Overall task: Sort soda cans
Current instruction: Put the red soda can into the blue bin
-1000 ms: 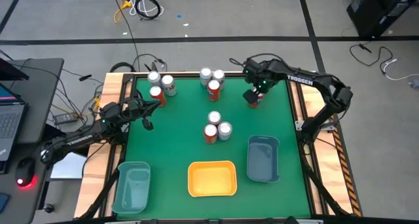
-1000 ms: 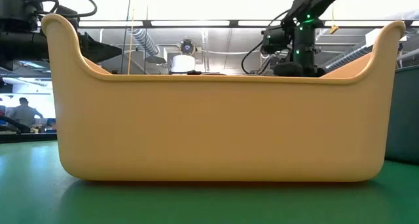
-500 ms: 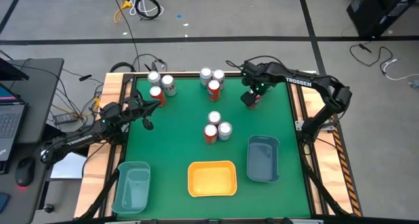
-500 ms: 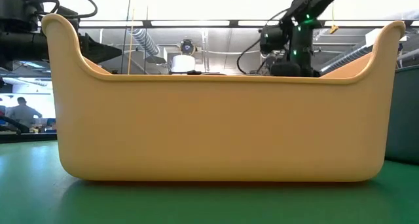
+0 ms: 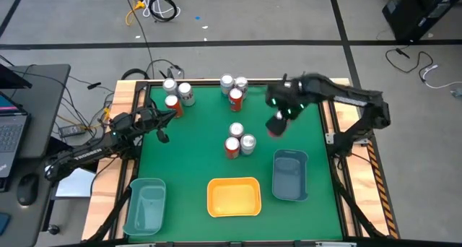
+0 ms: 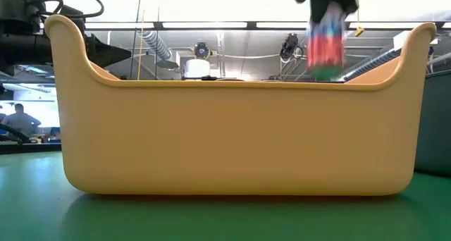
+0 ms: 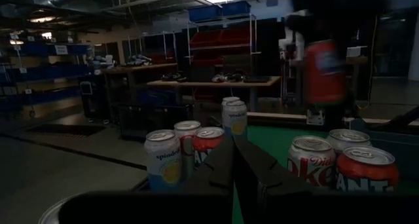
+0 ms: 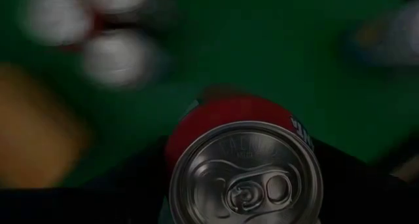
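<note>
above the mat, right gripper (image 5: 277,124) gripping red can (image 8: 245,168), blurred low view

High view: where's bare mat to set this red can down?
The right hand holds the red can above open mat. Free: the patch between the middle cluster and the left hand, and above the yellow bin. The far edge is crowded.

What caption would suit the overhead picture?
Right gripper carries a red soda can above the green table toward three bins, more cans waiting.
</note>
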### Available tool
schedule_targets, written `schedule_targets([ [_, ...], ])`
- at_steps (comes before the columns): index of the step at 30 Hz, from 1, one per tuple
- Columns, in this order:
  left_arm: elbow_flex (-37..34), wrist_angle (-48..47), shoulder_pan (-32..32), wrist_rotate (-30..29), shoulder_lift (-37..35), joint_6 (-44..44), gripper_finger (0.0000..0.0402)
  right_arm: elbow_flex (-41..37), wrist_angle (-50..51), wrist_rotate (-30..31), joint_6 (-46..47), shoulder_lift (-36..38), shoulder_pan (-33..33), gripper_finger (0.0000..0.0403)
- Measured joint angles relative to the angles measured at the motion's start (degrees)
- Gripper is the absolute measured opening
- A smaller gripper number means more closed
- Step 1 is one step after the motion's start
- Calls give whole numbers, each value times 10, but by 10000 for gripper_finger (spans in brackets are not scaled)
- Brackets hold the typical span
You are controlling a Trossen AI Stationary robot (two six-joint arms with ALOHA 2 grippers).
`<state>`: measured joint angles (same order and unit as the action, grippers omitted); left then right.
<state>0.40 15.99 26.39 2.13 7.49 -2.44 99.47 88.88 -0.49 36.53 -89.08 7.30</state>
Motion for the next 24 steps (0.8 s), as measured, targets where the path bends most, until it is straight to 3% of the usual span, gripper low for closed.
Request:
schedule_targets([
  [8,0,6,0,0,0,0,12,-39,9,49,299,19,-239,291],
  [12,0,9,0,0,0,-5,12,-73,-31,60,405,2,-320,291],
  [15,0,9,0,0,0,-15,12,-102,-58,49,431,-13,-348,291],
  [24,0,-4,0,0,0,-16,12,-181,-197,20,441,-27,-350,291],
])
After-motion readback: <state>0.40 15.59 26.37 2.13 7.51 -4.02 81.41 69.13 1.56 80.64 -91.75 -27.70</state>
